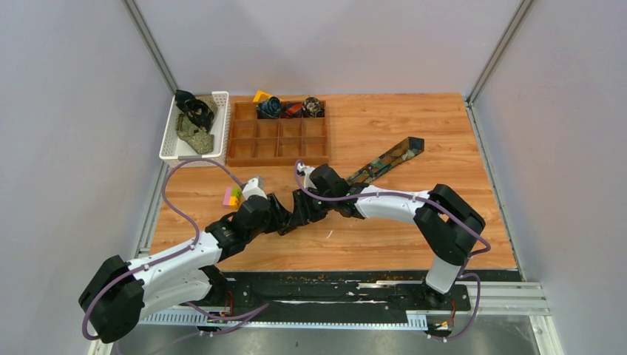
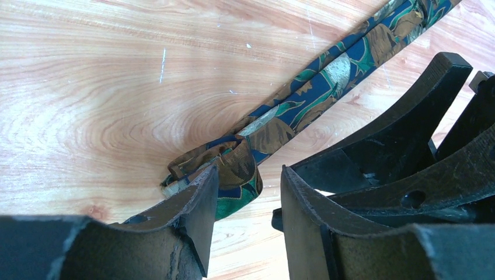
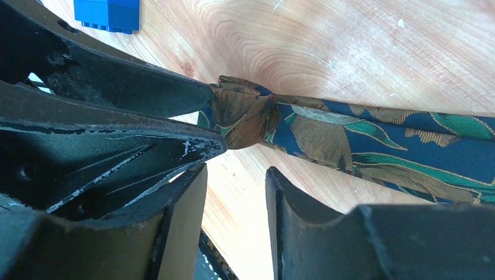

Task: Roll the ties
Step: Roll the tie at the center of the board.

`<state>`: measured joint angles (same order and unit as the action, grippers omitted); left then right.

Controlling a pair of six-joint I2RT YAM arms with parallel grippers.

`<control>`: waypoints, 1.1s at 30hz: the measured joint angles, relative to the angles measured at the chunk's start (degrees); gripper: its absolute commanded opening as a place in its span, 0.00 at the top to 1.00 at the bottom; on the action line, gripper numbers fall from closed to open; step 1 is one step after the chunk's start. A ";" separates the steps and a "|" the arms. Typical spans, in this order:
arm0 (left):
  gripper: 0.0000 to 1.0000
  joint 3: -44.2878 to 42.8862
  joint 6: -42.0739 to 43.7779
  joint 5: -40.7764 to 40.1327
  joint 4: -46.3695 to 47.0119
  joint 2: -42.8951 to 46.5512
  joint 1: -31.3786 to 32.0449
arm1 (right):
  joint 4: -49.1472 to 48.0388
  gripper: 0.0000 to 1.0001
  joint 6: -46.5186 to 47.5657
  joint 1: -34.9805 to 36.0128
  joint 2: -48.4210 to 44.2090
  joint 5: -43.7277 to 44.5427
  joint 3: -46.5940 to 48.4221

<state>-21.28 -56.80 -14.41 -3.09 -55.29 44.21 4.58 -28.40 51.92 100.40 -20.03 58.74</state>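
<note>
A navy tie [image 1: 388,157] with a green and brown leaf pattern lies slantwise on the wooden table [image 1: 418,249]. Its narrow end is curled into a small roll [image 2: 233,166] at the middle, also seen in the right wrist view [image 3: 242,114]. My left gripper [image 2: 250,172] is open, its fingertips either side of the roll, the left one touching it. My right gripper [image 3: 236,172] is open and empty, just above the table beside the tie. In the top view both grippers meet at the table's middle, left [image 1: 287,220] and right [image 1: 304,205].
A wooden compartment tray [image 1: 277,140] at the back holds three rolled ties [image 1: 293,109]. A white basket [image 1: 168,137] to its left holds more ties. Bright blocks [image 1: 233,197] lie by my left wrist. A blue block [image 3: 108,11] lies near the roll.
</note>
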 measured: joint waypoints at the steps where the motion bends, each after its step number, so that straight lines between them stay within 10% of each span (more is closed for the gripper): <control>1: 0.49 0.00 0.20 0.07 0.13 0.04 0.00 | 0.07 0.57 0.02 0.00 -0.22 0.02 -0.07; 33: 0.26 -0.22 6.14 -5.68 -12.87 21.51 0.00 | 3.23 0.52 0.55 0.63 -2.23 2.10 1.27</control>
<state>-21.50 -50.65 -20.10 -15.97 -33.78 44.21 7.81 -27.86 52.56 98.17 -17.93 60.01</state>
